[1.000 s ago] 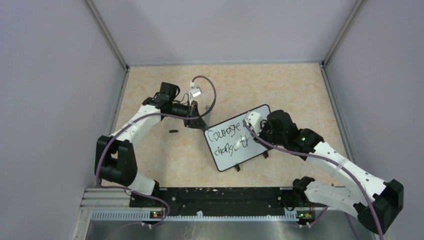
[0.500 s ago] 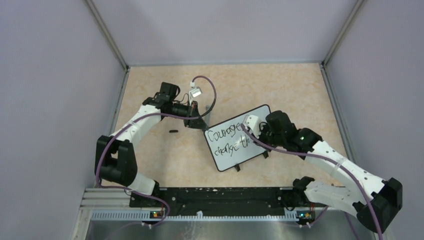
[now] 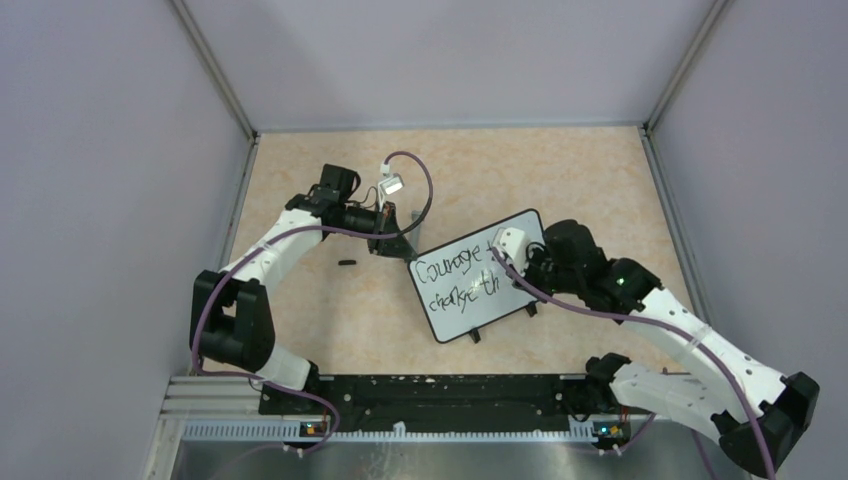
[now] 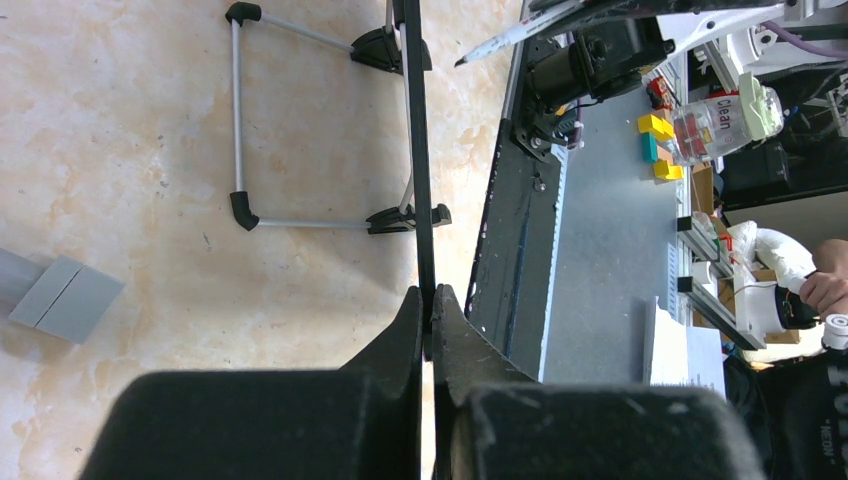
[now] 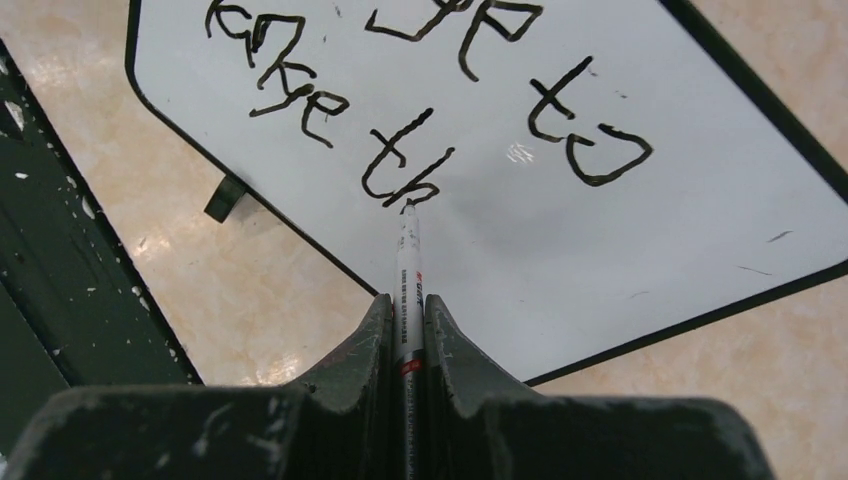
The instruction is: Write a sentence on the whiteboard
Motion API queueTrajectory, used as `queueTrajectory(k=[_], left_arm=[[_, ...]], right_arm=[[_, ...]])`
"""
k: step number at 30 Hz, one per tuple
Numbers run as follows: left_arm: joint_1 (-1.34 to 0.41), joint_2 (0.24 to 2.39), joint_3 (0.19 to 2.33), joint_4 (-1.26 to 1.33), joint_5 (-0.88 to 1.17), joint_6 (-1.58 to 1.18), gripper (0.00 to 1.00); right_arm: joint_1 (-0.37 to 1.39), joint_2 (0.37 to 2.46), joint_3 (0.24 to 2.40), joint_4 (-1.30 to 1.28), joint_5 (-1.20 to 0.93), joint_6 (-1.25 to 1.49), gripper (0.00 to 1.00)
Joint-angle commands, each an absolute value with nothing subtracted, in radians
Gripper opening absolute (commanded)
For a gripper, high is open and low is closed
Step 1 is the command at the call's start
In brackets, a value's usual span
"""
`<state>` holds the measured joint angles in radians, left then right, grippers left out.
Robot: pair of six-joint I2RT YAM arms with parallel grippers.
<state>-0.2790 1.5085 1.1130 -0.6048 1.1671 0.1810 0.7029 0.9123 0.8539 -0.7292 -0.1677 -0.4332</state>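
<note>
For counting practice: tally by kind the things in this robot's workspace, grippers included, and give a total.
Whiteboard: 1
Marker: 1
Small black piece: 1
Grey block: 1
Grippers: 2 (left gripper, right gripper)
Total: 6

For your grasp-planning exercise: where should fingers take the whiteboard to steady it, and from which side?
On the whiteboard, pinch the thin rim at the far left corner, coming from the left: it is a flat plate, and the marker works farther right.
</note>
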Motion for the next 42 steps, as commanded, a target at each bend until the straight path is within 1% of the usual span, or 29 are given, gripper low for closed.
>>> queueTrajectory(k=[1, 3, 8, 17, 24, 29, 34, 42], left_arm=[[-0.291, 1.522, 1.127, -0.609, 1.139, 0.204, 0.00], [-0.291, 1.523, 1.128, -0.610, 1.140, 0.203, 0.00], [-0.291, 1.522, 1.129, -0.610, 1.134, 0.203, 0.00], [-0.291, 1.525, 1.127, -0.610, 1.131, 0.204, 0.00], [-0.291, 1.532, 1.128, -0.610, 1.131, 0.204, 0.00], [-0.291, 1.530, 1.128, -0.611, 1.130, 0.204, 0.00], [-0.291, 1.531, 1.129, -0.611, 1.128, 0.204, 0.00], [-0.291, 1.533, 1.129, -0.611, 1.128, 0.204, 0.00]], right_arm=[[0.697, 0.901, 0.893, -0.691, -0.099, -0.416, 0.00], [0.695, 0.923, 0.888, -0.687, -0.073, -0.403, 0.00], [0.695, 0.962, 0.883, -0.689, -0.086, -0.386, 0.00], [0.695, 0.966, 0.857, -0.635, -0.040, -0.369, 0.00], [0.695, 0.968, 0.848, -0.640, -0.003, -0.371, 0.00], [0.696, 0.956, 0.856, -0.641, 0.068, -0.354, 0.00], [0.695, 0.953, 0.853, -0.646, 0.052, -0.361, 0.00], [0.695, 0.968, 0.841, -0.667, -0.047, -0.428, 0.00]])
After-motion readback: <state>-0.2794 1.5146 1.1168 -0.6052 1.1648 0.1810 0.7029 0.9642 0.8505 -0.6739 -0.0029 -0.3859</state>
